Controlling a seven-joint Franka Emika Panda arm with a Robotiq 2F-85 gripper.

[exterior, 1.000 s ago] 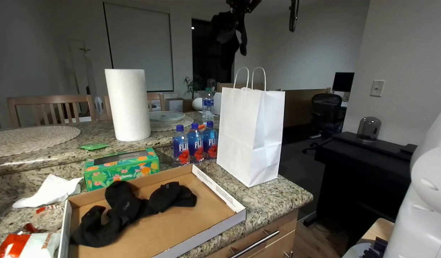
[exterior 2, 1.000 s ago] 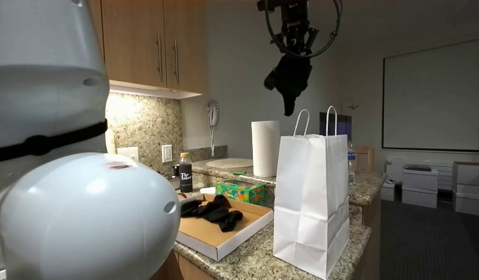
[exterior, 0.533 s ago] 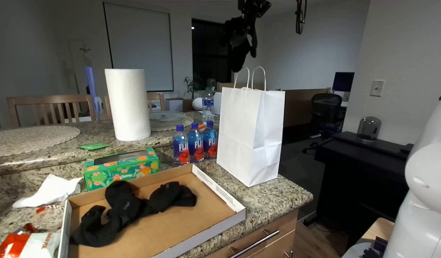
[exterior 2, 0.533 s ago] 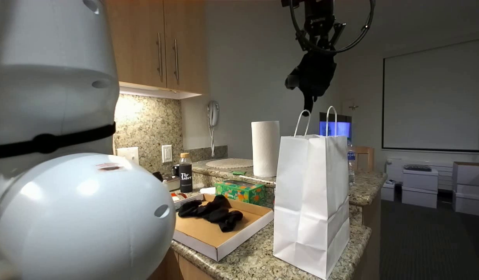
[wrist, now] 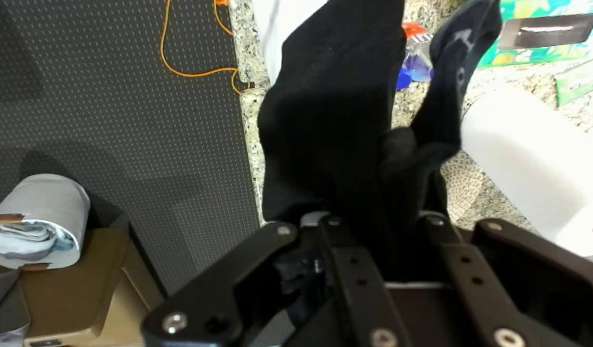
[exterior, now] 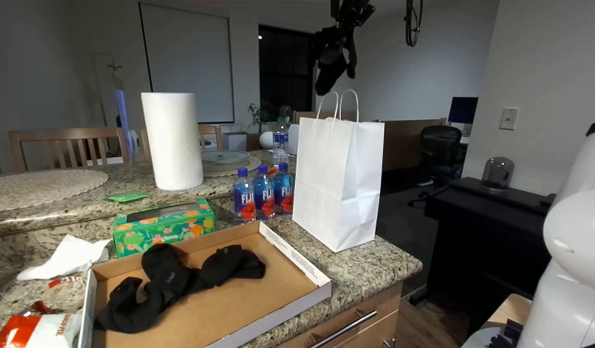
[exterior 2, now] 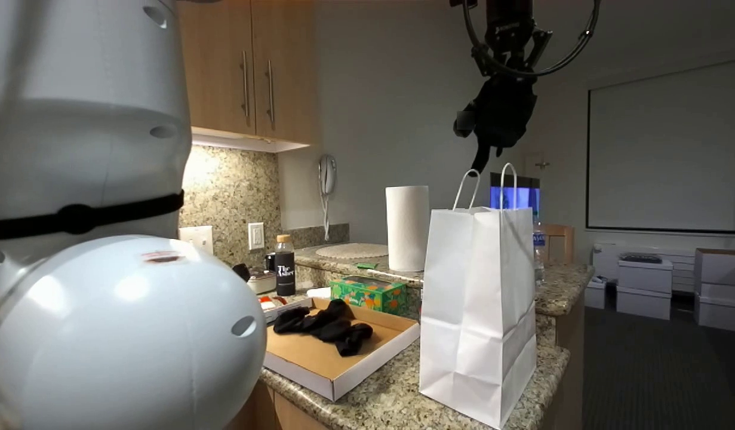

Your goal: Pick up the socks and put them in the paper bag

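Dangling high over the table [exterior: 384, 266], some black socks [exterior 2: 503, 110] hang from the claw [wrist: 378, 219], its fingers brought in on the cloth and holding it firmly. The fabric spreads out below the grip, and one end droops to about the top of a handle [exterior: 357, 107] on the white paper bag [exterior 2: 480, 322]; from where I'm standing I can't say whether the two touch. The bag stands upright near the corner of the table, both handles poking up above its top edge, just under the hanging cloth.

More black socks [exterior: 174, 280] lie heaped in a shallow cardboard tray [exterior: 266, 299]. A flowery green tissue box [exterior: 166, 232] sits just behind it, and three blue-capped water bottles [exterior: 264, 195] stand in a row between that box and the bag. On the raised ledge [exterior: 215, 186] at the back there's a paper towel roll [exterior: 174, 142], with a flat green packet [exterior: 127, 197] near its foot and a woven placemat [exterior: 46, 187] beyond. A crumpled white tissue [exterior: 67, 261] and a red-and-white packet [exterior: 38, 331] lie by the tray's end farthest from the bag. In an exterior view the arm's white bulk [exterior 2: 128, 340] blocks part of the tray.
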